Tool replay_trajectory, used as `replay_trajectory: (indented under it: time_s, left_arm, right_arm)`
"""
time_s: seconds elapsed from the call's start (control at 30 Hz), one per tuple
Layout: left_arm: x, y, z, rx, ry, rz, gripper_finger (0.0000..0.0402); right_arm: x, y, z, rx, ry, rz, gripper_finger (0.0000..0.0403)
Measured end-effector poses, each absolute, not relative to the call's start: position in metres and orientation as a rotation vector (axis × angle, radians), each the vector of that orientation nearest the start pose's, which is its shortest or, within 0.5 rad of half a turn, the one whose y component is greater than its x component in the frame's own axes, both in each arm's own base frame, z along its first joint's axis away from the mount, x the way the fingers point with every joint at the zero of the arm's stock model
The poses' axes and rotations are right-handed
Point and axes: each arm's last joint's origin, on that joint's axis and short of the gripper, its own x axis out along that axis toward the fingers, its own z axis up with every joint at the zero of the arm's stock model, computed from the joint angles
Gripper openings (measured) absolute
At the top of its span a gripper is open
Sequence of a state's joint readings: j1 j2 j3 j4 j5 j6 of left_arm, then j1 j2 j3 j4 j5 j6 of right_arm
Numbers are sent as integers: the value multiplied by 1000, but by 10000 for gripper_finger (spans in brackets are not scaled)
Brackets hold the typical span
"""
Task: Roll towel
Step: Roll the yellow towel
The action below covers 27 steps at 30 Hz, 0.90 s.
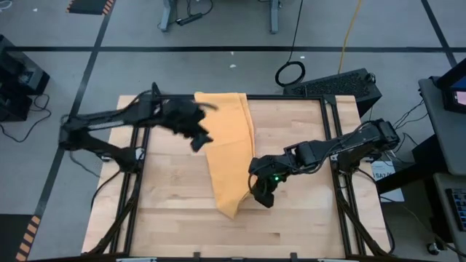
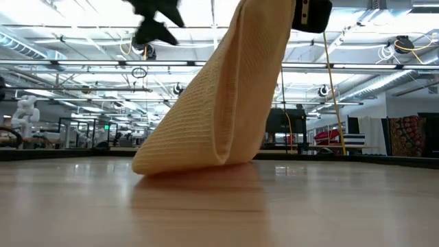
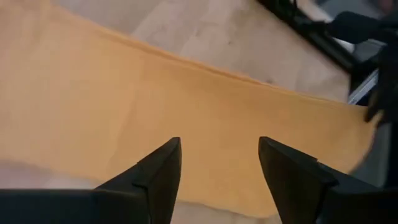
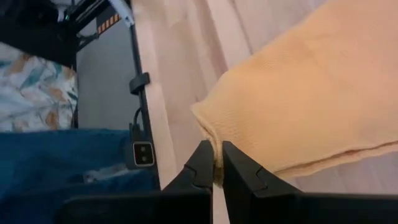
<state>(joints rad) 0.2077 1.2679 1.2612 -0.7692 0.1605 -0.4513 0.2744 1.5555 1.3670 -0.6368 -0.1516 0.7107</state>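
Observation:
The orange-yellow towel [image 1: 227, 149] lies as a long strip from the table's far edge toward the near edge. In the low view, the towel [image 2: 219, 103] rises steeply from the tabletop to my right gripper [image 2: 310, 14], and its lower part rests on the wood. My right gripper [image 1: 262, 193] is at the towel's near right side, shut on its edge. My left gripper [image 1: 199, 138] is open, above the towel's left edge near its middle. It hovers over the cloth [image 3: 186, 106] and touches nothing. My right gripper pinches the towel's edge [image 4: 210, 138], close to a corner, between its two fingers. That side of the towel is lifted high off the table. The cloth slopes down from the fingers to a part that rests on the tabletop [image 2: 182, 165]; one layer or several, I cannot tell.
The wooden tabletop [image 1: 298, 218] has bare room left and right of the towel. Black frame rails run along the table's sides [image 1: 337, 138]. A cable loop [image 1: 290, 73] and a dark box [image 1: 342, 84] sit on the floor beyond the far edge.

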Motion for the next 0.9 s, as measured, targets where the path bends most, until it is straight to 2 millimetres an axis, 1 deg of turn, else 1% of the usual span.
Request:
replay_trajectory:
  time_s: [0.1, 0.23, 0.4, 0.5, 0.53, 0.6, 0.63, 0.73, 0.8, 0.83, 0.9]
  left_arm:
    - [231, 20, 337, -645, 691, 248, 217]
    - [215, -5, 318, -717, 705, 310, 216]
    - [213, -25, 295, -727, 789, 294, 216]
    - [214, -30, 279, -706, 850, 302, 216]
    - [214, -30, 277, -695, 864, 301, 216]
    - [218, -30, 280, -714, 830, 294, 216]
    - [221, -31, 288, -716, 756, 265, 216]
    - [224, -36, 327, -674, 412, 167, 216]
    - [225, -37, 345, -621, 245, 141, 216]
    - [224, -37, 349, -578, 208, 131, 216]
    - [224, -37, 346, -485, 239, 135, 216]
  right_arm:
    - [318, 100, 310, 563, 931, 121, 4]
    - [317, 105, 310, 547, 924, 140, 4]
    - [316, 105, 310, 541, 928, 125, 4]
    - [317, 106, 310, 562, 927, 115, 4]
    - [317, 106, 310, 578, 925, 109, 4]
    - [317, 106, 310, 604, 926, 100, 4]
    - [315, 106, 312, 614, 924, 100, 4]
    - [311, 109, 321, 650, 882, 116, 4]
    - [309, 110, 328, 659, 850, 125, 4]
    - [308, 110, 329, 650, 841, 114, 4]
    - [308, 110, 329, 632, 823, 97, 4]
